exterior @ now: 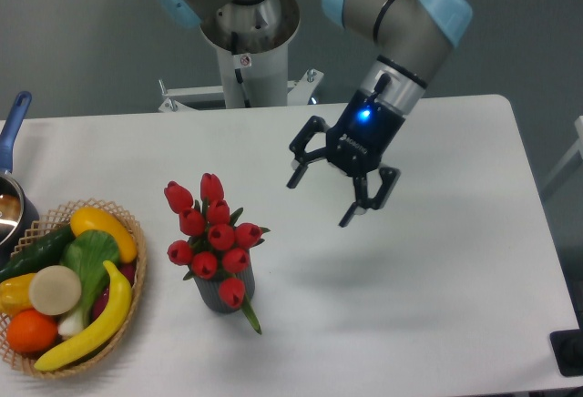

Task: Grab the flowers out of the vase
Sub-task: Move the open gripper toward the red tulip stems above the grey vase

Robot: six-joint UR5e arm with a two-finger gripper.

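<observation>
My claw (339, 198) is wide open and holds nothing, up in the air to the side of the flowers (212, 233). The red tulips stand in the small dark vase (221, 293) on the counter (437, 306), near the fruit basket (127, 269). They look light and soft, so I should pinch them gently low down, probably just under the buds.

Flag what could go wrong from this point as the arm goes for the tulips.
1. The vase looks small under a tall, spreading bunch of flowers; a sideways nudge could tip it.
2. The open gripper sits right of the bunch; closing on buds rather than stems may crush them.
3. The basket stands close on the left, so a toppled vase might hit it.
</observation>
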